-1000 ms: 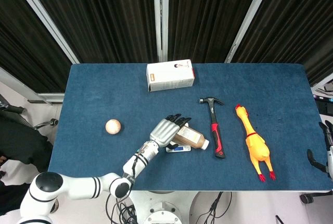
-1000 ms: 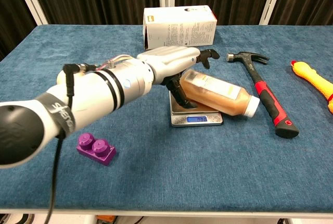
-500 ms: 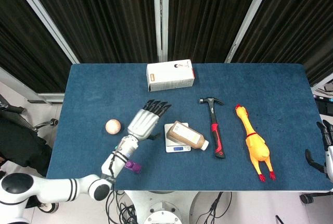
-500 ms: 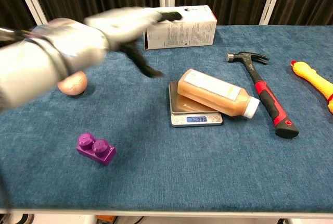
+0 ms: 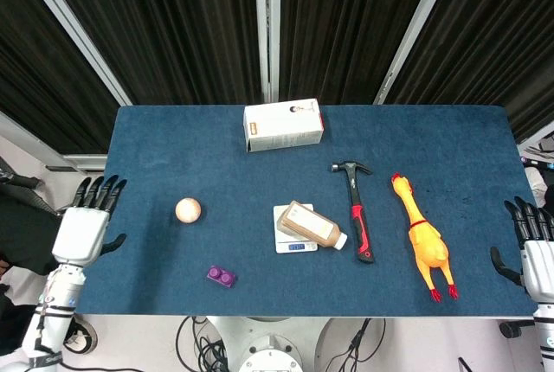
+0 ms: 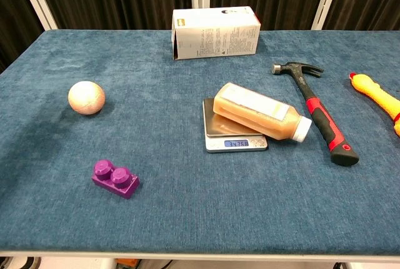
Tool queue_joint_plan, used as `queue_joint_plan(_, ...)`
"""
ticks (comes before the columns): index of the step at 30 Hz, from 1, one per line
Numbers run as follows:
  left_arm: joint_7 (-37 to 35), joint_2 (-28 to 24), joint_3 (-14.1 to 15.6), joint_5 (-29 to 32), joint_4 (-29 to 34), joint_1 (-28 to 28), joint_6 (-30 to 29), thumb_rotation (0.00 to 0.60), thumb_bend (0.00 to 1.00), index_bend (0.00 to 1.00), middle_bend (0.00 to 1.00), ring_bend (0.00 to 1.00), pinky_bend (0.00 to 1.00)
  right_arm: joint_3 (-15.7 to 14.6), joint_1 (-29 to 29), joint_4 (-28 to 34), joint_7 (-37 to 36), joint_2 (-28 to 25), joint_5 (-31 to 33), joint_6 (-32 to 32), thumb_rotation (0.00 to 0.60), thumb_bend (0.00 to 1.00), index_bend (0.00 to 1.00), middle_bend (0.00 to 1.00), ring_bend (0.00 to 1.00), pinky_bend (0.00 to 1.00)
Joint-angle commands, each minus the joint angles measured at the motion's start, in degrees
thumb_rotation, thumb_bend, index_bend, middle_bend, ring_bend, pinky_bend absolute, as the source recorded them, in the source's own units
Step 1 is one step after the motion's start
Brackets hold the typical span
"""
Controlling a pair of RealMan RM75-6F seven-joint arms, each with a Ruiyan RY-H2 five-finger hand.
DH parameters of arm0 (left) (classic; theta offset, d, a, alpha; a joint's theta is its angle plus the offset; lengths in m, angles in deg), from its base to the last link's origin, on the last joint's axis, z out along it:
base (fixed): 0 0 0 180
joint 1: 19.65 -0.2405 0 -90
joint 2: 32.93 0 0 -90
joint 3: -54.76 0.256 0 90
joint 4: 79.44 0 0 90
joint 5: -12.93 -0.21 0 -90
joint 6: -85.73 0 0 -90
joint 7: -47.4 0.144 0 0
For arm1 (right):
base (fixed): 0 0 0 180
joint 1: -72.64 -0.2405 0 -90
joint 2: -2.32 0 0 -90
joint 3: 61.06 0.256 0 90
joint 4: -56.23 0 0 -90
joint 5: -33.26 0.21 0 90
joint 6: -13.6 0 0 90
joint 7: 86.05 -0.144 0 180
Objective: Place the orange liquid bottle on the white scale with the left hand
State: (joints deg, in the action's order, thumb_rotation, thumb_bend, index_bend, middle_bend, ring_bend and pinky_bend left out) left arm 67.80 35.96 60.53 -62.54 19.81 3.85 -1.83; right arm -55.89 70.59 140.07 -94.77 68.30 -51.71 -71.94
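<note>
Orange liquid bottle (image 6: 257,112) lies across white scale (image 6: 234,141), hiding most of its steel plate; left hand (image 5: 84,227) at nine o'clock and right hand (image 5: 536,251) at three o'clock have fingers spread wide, holding nothing.

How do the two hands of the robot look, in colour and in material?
The left hand has a silver-grey metallic back and palm plate with black fingers. Below it comes a silver wrist with dark bands and thin cables. The right hand shows the same build: a pale grey body with black fingers, cut by the picture edge. No markings can be read on either hand.
</note>
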Motion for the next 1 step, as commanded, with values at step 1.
queue_joint_plan(1, -13.21, -5.11, 4.5, -5.66, -7.59, -7.63, -3.59, 0.6, 0.15, 0.0, 0.02, 0.0, 0.01, -0.17, -0.7, 1.89, 2.43, -0.03, 0.09, 1.05, 0.6, 0.33, 0.0, 0.0, 0.0, 0.0)
